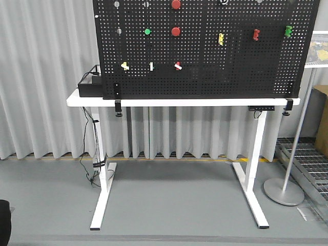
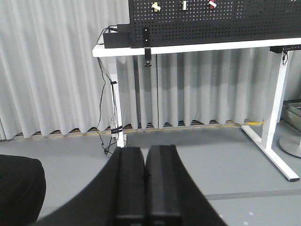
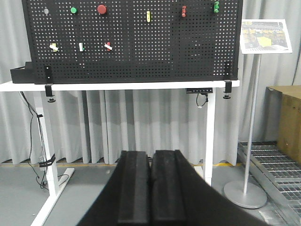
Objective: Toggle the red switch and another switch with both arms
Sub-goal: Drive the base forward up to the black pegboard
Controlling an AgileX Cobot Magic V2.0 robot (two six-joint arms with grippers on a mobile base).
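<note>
On the black pegboard (image 1: 205, 77), the red switch (image 1: 178, 66) sits in the lower row, its white-tipped lever angled sideways. Another switch (image 1: 124, 65), pale yellow, is at the left end of the same row. Both also appear in the left wrist view, red switch (image 2: 211, 4) and yellow switch (image 2: 155, 6), and in the right wrist view, red switch (image 3: 108, 46) and yellow switch (image 3: 53, 47). My left gripper (image 2: 145, 150) and right gripper (image 3: 151, 153) are shut on nothing, low and well back from the board. Neither arm shows in the front view.
A white-and-green toggle (image 1: 151, 66) sits between the two switches. Round red buttons (image 1: 176, 31) and a green button (image 1: 147, 32) are above. The white table (image 1: 77, 99) carries a black box (image 1: 89, 87) with dangling cables. At right: a sign stand (image 1: 285, 190), a cardboard box (image 1: 323, 120).
</note>
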